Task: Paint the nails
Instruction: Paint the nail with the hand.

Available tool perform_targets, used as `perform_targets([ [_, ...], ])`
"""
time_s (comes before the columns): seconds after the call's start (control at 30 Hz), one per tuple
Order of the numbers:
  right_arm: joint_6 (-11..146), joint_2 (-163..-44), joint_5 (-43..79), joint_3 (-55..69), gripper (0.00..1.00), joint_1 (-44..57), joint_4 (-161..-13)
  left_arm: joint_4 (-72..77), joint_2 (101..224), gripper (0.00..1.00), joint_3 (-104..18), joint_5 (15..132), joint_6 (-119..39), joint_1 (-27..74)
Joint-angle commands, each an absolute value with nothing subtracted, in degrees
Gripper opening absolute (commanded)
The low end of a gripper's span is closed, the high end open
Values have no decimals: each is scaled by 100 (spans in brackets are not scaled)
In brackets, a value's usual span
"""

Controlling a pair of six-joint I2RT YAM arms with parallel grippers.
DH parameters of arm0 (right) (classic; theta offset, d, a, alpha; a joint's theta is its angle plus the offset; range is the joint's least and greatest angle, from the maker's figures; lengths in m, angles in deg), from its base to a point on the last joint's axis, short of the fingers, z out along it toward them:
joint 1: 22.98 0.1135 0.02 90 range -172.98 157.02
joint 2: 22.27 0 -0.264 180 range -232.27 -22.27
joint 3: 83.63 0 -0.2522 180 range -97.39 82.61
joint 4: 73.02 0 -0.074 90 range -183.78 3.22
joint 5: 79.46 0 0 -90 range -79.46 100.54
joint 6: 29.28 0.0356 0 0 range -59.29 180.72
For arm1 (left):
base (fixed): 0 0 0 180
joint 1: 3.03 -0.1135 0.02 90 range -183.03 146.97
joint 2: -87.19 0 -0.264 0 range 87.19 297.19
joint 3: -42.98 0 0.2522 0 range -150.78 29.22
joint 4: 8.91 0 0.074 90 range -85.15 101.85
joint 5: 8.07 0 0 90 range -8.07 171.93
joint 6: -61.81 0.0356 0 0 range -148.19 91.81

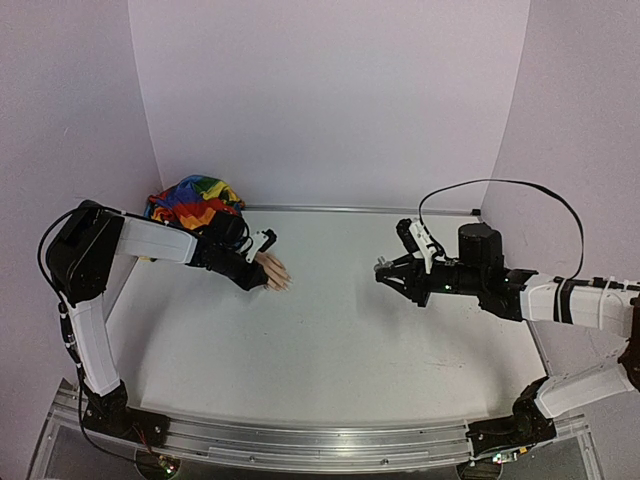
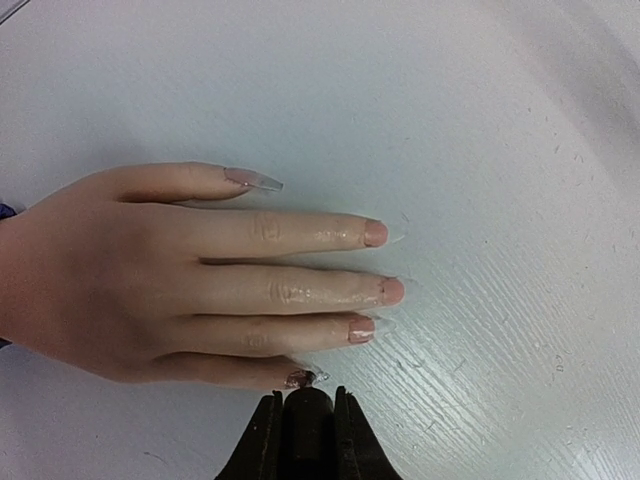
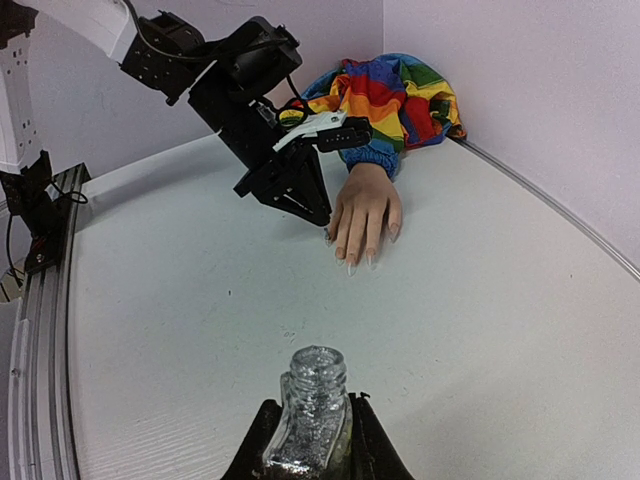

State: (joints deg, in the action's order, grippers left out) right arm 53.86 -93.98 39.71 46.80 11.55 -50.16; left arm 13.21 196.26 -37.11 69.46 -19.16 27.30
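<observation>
Brush (image 2: 308, 435), dark-handled, pinched by left gripper (image 2: 307, 396), glass bottle (image 3: 316, 370) by right gripper (image 3: 311, 404), we are seemingly coating the peach plastic hand's (image 2: 150, 290) little nail (image 2: 299, 379); needing light strokes next.

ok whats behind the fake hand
The rainbow-striped sleeve, bunched in a heap; the fake hand's wrist goes into its cuff. Whatever fills the sleeve is covered.

- A white worktop (image 1: 330, 340) fills the scene; close up, its surface shows a fine wood-like grain and a few small dark specks.
- Plain, pale lilac-white panels close it in: a back wall (image 1: 330, 100), a left wall (image 1: 60, 110) and a right wall (image 1: 590, 110).
- A thin metal strip (image 1: 360, 210) runs along the worktop's far edge, at the foot of the back wall.
- A ribbed aluminium rail (image 1: 320, 440) lines the near edge.
- The light is soft and even, with only faint shadows.
</observation>
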Motion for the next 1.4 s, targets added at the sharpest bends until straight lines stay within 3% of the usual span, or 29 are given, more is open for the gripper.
perform_targets([
  [0.0,5393,-9364,4118,4561,0,1165,-4784,1125,19626,0,-3926,6800,-1846,2712],
  [0.8,5386,-9349,4121,4566,0,1170,-4784,1126,19027,0,-3635,6938,-1940,2757],
  [1.37,5379,-9338,4106,4570,0,1165,-4784,1182,19480,0,-3901,7047,-1874,2677],
])
